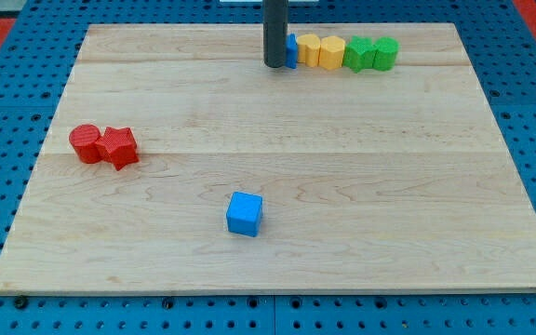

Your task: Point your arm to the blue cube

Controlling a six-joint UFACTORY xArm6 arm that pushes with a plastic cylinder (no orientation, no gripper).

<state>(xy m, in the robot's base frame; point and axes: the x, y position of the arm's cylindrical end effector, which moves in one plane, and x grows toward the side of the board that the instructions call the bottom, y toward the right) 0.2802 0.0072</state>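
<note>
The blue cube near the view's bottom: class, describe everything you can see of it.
The blue cube is a small, solid-looking block of bright, matte blue, its top face lighter than its two visible sides. It sits flat on the pale wooden board, turned slightly so that a corner faces the view's bottom. It stands alone below the board's centre, touching nothing else. My tip is far off at the view's top.

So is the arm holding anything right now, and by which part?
Nothing is held. My tip is a bare rod end at the view's top, against a partly hidden blue block, far from the blue cube.
</note>
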